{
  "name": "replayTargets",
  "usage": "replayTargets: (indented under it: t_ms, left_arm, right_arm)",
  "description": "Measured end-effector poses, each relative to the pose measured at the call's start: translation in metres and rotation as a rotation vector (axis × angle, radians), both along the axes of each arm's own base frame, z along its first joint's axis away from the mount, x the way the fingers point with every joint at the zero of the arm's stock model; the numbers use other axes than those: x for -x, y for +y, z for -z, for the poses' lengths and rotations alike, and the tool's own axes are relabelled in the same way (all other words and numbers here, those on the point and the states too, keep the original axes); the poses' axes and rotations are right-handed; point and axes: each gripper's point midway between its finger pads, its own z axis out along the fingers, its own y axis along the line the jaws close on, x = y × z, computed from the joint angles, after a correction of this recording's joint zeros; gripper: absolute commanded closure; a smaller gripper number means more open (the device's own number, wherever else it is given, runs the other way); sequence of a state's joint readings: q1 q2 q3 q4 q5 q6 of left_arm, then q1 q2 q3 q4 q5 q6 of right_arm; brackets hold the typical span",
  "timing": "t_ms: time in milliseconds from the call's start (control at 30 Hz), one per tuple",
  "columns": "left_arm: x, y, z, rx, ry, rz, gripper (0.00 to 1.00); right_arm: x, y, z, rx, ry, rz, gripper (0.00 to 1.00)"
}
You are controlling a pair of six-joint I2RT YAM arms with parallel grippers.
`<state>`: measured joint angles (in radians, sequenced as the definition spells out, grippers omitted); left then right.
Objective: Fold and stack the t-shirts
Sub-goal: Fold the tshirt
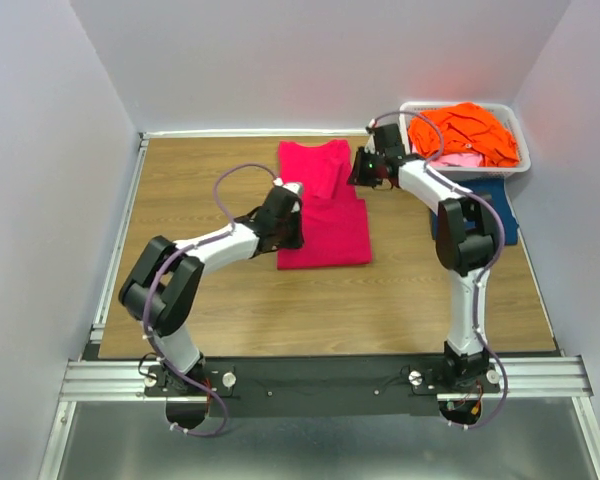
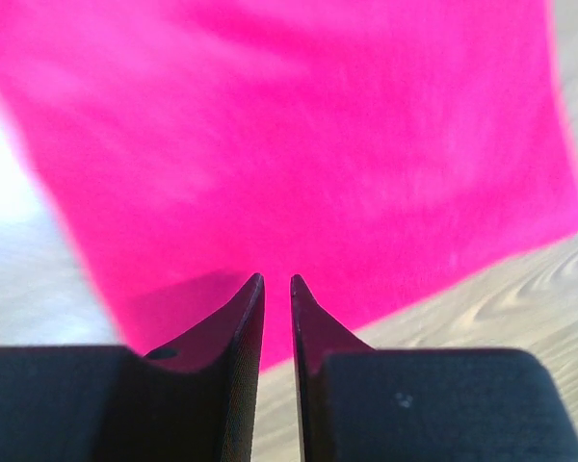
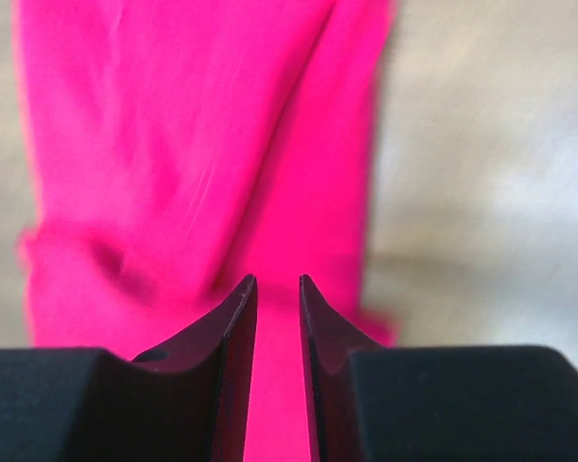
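The magenta t-shirt (image 1: 325, 215) lies part-folded on the table (image 1: 200, 180), with bare wood wide to its left; the basket (image 1: 420, 108) crowds the far-right corner. The left gripper (image 1: 285, 225) (image 2: 276, 279) is at its left edge and the right gripper (image 1: 365, 170) (image 3: 276, 279) at its far-right edge — both narrowly parted, seemingly empty.

Wooden table (image 1: 210, 175), pale walls (image 1: 330, 60)

Your arms both reach forward over the table, elbows bent.
Your left gripper (image 2: 277, 281) and right gripper (image 3: 277, 281) each hold their jaws a narrow slit apart.
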<state>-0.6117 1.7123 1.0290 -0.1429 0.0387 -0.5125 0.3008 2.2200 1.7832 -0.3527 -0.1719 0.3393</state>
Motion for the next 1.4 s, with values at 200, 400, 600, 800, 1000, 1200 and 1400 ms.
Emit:
replayTargets:
  t_ms: [200,400,600,800,1000,1200,1400]
  left_arm:
    - [-0.052,0.027,-0.026,0.121,-0.084,-0.104,0.75]
    - [-0.101,0.028,-0.01,0.189,-0.082,-0.134,0.75]
    - [-0.132,0.046,0.023,0.21,-0.015,-0.203,0.75]
    - [-0.12,0.071,-0.006,0.206,-0.054,-0.252,0.65]
    - [-0.056,0.05,-0.061,0.289,-0.142,-0.143,0.65]
    - [0.025,0.03,0.011,0.332,0.099,-0.039,0.67]
    - [0.042,0.04,0.029,0.419,0.185,-0.088,0.69]
  right_arm:
    - [0.069,0.01,-0.01,-0.207,0.057,-0.104,0.65]
    - [0.074,0.005,0.002,-0.339,0.078,-0.113,0.65]
    - [0.064,-0.002,0.02,-0.351,0.076,-0.092,0.64]
    - [0.095,-0.006,0.021,-0.37,0.106,-0.107,0.53]
    - [0.156,0.008,-0.016,-0.562,0.112,-0.215,0.44]
    - [0.207,0.018,0.01,-0.738,0.261,-0.256,0.44]
    - [0.229,0.0,0.041,-0.807,0.371,-0.185,0.44]
